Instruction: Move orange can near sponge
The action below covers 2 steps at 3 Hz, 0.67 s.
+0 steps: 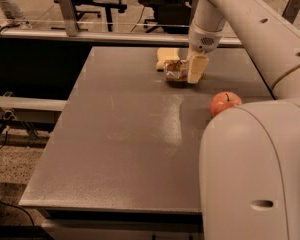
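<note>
The orange can (175,70), small and silver with orange-brown print, stands on the grey table (125,134) at the far middle. The pale yellow sponge (166,55) lies right behind it, touching or almost touching. My gripper (184,73) reaches down from the white arm and is opening at the can, with one cream finger (197,68) against the can's right side. The other finger is hidden behind the can.
A round orange-red apple (225,103) sits on the table to the right of the can. My arm's large white body (255,169) fills the lower right. Office chairs and a rail stand beyond the table's far edge.
</note>
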Each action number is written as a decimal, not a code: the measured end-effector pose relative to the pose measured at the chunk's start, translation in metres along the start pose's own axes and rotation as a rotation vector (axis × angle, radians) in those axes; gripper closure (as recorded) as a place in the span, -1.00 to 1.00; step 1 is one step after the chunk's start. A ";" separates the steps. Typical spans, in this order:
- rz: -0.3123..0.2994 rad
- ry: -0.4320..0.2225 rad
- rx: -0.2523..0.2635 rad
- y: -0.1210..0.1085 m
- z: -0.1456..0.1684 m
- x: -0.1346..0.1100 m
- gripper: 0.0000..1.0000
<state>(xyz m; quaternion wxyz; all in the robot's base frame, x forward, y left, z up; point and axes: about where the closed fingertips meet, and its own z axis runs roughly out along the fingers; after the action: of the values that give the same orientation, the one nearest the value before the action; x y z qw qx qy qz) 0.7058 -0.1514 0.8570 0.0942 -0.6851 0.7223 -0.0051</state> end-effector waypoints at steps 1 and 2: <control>-0.004 -0.011 -0.006 0.000 0.002 0.000 -0.72; -0.005 -0.019 0.013 -0.006 0.005 -0.003 -1.00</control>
<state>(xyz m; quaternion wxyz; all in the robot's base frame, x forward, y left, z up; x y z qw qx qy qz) 0.7128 -0.1479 0.8530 0.1055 -0.6861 0.7198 -0.0035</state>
